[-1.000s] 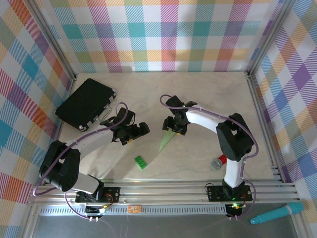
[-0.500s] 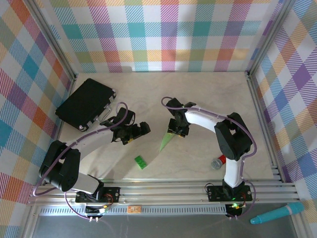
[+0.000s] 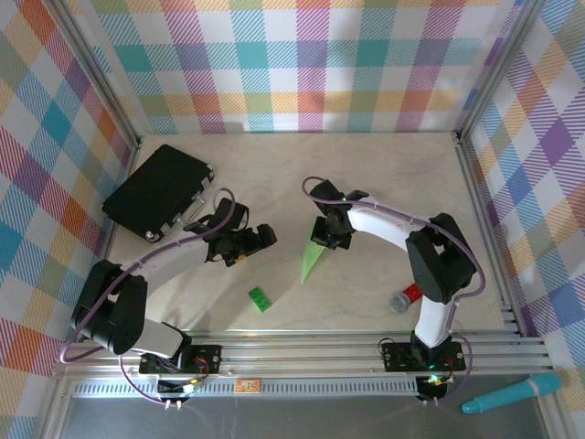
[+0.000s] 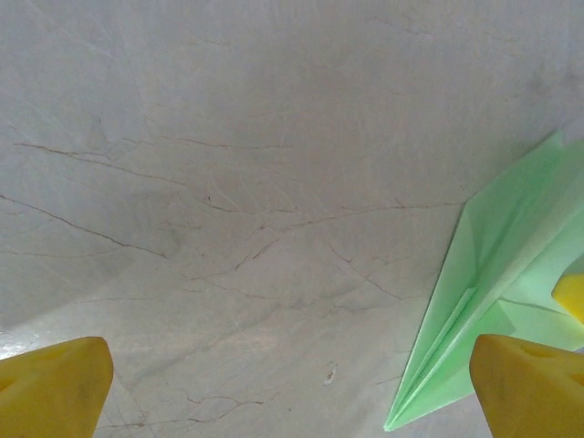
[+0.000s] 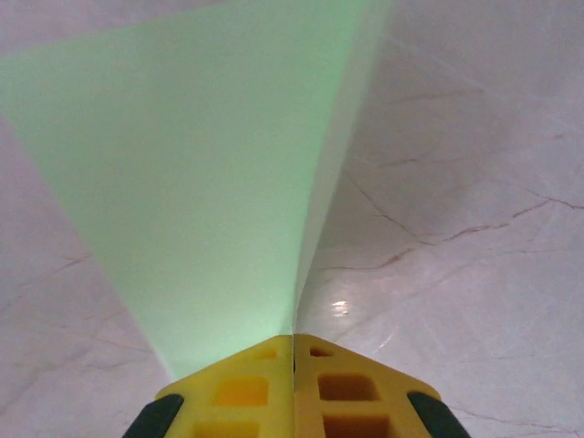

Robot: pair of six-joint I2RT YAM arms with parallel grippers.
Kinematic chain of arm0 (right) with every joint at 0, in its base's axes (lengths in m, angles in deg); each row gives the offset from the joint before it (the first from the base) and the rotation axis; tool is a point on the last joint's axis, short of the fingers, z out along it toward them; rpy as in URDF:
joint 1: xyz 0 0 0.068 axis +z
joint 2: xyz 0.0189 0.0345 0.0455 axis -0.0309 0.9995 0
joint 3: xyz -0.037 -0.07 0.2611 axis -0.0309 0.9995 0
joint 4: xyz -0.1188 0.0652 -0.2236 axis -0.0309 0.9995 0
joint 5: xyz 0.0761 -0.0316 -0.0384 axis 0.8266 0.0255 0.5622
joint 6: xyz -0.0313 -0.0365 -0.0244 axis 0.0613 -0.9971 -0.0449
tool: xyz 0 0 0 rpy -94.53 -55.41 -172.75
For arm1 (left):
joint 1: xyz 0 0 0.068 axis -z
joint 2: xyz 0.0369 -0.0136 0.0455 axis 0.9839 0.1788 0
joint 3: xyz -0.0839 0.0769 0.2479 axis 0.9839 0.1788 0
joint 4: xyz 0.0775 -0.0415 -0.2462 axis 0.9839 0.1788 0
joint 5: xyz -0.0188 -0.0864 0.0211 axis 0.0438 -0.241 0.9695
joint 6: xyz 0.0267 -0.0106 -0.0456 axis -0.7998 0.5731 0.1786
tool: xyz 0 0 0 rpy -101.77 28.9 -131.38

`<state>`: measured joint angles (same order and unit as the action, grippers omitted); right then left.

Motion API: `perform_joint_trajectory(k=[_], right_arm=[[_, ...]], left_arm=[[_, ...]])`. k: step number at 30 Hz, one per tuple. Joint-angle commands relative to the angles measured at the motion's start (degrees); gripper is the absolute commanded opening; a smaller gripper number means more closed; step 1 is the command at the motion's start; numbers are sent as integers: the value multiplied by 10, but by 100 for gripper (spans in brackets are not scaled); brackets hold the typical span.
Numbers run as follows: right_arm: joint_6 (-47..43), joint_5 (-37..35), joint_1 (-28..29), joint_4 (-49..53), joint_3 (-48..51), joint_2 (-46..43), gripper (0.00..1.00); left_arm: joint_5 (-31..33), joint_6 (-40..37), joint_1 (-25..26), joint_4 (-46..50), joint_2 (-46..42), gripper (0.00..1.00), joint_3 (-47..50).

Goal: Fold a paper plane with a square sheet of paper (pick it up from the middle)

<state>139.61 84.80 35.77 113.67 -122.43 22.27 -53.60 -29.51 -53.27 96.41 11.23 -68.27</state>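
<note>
top view: the right gripper [image 3: 331,236] is clamped on the wide tail end of the pale-green paper plane [image 3: 311,265], and the pointed nose runs away from it toward the arm bases. pinching the tail probably holds the folded layers together. whether the nose touches the table [image 3: 384,174] cannot be told. the left gripper [image 3: 259,239] sits low off to the plane's side, apart from it, spread and holding nothing, likely parked out of the way. a small green brick [image 3: 260,299] lies nearer the bases than either gripper

left wrist view: two yellow fingertips [image 4: 55,383] stand wide apart over marbled table. the plane [image 4: 497,274] lies ahead of and behind the right-hand one, its nose reaching into the gap between them

right wrist view: the yellow fingers [image 5: 246,392] press shut on the plane's folded edge. the paper [image 5: 210,201] fans out ahead and to their left
</note>
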Motion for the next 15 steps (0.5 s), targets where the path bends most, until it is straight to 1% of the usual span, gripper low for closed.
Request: perform_joint_trajectory(k=[1, 5, 6, 8, 11, 15], right_arm=[[-39, 17, 3, -31, -8, -33, 6], [-84, 79, 3, -77, -18, -45, 6], [-93, 98, 2, -93, -17, -44, 6], [-104, 121, 1, -116, -11, -39, 5], [-109, 179, -9, -177, 18, -32, 5], [-101, 251, -27, -253, 64, -18, 4]], left_arm=[[16, 6, -9, -10, -37, 100, 1], [36, 13, -11, -28, -76, 100, 19], [34, 13, -12, -49, -87, 100, 27], [19, 17, -11, -85, -103, 100, 43], [0, 27, -11, -129, -119, 100, 65], [-22, 39, -10, -171, -117, 100, 89]])
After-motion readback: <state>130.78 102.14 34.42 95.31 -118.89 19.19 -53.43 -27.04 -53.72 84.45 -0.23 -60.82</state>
